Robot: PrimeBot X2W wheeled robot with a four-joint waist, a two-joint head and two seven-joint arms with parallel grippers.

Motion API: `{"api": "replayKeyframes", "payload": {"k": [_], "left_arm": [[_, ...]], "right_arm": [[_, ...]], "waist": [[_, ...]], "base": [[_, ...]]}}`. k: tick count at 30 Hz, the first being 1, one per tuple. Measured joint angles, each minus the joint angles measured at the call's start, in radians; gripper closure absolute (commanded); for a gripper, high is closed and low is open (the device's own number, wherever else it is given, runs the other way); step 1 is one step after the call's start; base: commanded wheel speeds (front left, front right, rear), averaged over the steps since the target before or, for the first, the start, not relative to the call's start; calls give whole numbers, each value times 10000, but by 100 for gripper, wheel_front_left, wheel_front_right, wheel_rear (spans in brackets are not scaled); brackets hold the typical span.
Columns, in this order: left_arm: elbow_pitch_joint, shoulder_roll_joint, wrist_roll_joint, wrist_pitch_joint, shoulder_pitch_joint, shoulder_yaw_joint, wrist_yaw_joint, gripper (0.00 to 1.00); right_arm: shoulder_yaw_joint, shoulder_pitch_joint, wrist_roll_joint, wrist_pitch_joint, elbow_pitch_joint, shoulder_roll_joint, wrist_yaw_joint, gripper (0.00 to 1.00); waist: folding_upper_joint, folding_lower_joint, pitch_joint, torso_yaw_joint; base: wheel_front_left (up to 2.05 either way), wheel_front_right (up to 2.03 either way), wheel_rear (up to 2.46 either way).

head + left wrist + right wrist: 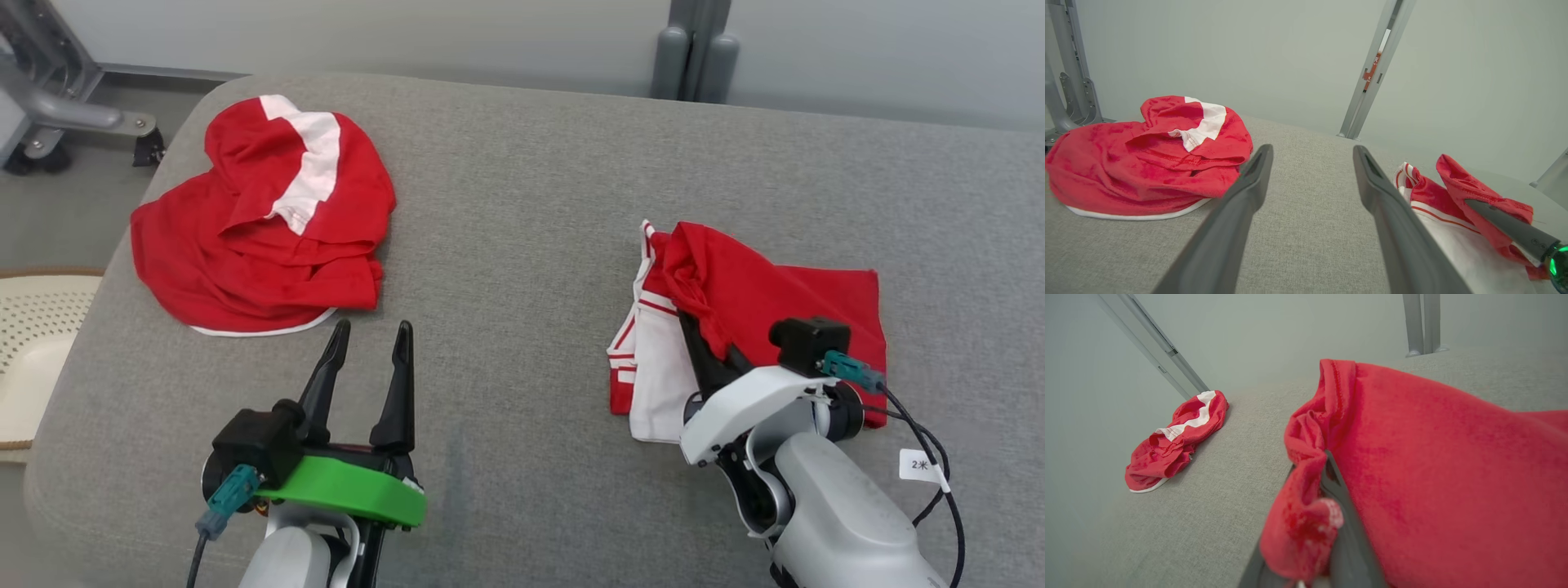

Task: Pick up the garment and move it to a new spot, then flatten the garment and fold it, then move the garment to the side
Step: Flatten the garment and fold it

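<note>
Head view: right gripper clamped on the red-and-white garment at the right side of the grey cushion — flattening and folding look unfinished. Left wrist view: left gripper spread, empty, above mid-cushion. Right wrist view: red hem pinched — side placement not yet done.

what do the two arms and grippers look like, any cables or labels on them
Each has two long dark tapering fingers and a pale grey forearm. The left gripper has a bright green collar and a teal plug. The right gripper has a white shell, a black block, a black cable and a small white tag with printing.
</note>
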Motion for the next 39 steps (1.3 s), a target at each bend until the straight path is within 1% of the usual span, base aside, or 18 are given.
{"api": "replayKeyframes", "payload": {"k": [3, 4, 5, 7, 9, 13, 15, 18, 21, 24, 26, 30, 34, 36, 39], "left_arm": [[-4, 0, -6, 0, 6, -21, 12, 0], [-8, 0, -19, 0, 7, -23, 21, 0], [-13, 0, -46, 0, 9, -23, 21, 0], [-15, 0, -75, 0, 14, -19, 52, 0], [-10, -2, -77, 0, 19, -25, 54, 0], [12, 0, -84, 0, 19, 13, 63, 0], [15, 0, -84, 0, 20, 25, 61, 0], [12, -2, -65, -2, 23, 59, 50, 0], [-48, -2, 2, 0, 23, 84, 48, 0], [-221, -2, 12, -2, 12, 134, 52, 0], [-393, -2, 13, 0, -1, 178, 96, 0], [-723, -4, 25, 0, -48, 311, 251, 0], [-790, -8, 150, 0, -118, 355, 422, 0], [-825, -4, 188, 0, -123, 387, 472, 0], [-838, -6, 320, 0, -127, 412, 548, 0]], "right_arm": [[98, -43, -48, -4, 472, 75, 0, 100], [151, -59, -102, -4, 665, 84, 0, 58], [199, -94, -134, -6, 851, 92, 0, 0], [483, -173, -132, -4, 1166, 94, 0, 0], [1131, -174, 234, -4, 1120, 84, 0, 0], [2518, -169, 1406, 104, 499, 111, 0, 0], [2945, -190, 1732, 130, 276, 127, 0, 0], [3189, -398, 1871, 117, 35, 119, 0, 0], [3127, -683, 1708, 50, -322, -144, 0, 0], [2840, -801, 1216, 10, -734, -757, 0, 0], [2383, -805, 777, 4, -1179, -1126, 0, 0], [849, -464, -648, -4, -2334, -1779, 0, 0], [-554, 423, -1850, -4, -3402, -2029, 0, 0], [-1133, 824, -2288, -6, -3879, -2025, 0, 0], [-1848, 1403, -2635, -6, -4426, -1881, 0, 0]], "waist": [[0, 0, 26, 230], [0, 0, 35, 301], [0, 0, 43, 356], [0, 0, 57, 412], [0, 0, 53, 393], [0, 0, 11, 215], [0, 0, -13, 82], [0, 0, -54, -172], [0, 0, -92, -478], [0, 0, -121, -820], [0, 0, -133, -1047], [1, 0, -136, -1564], [0, 0, -107, -1999], [1, 0, -85, -2176], [1, 0, -36, -2390]], "base": [[0, 0, 0], [0, 0, 0], [0, 0, 0], [0, 0, 0], [0, 0, 0], [0, 0, 0], [0, 0, 0], [0, 0, 0], [0, 0, 0], [0, 0, 0], [0, 0, 0], [0, 0, 0], [0, 0, 0], [0, 0, 0], [0, 0, 0]]}}
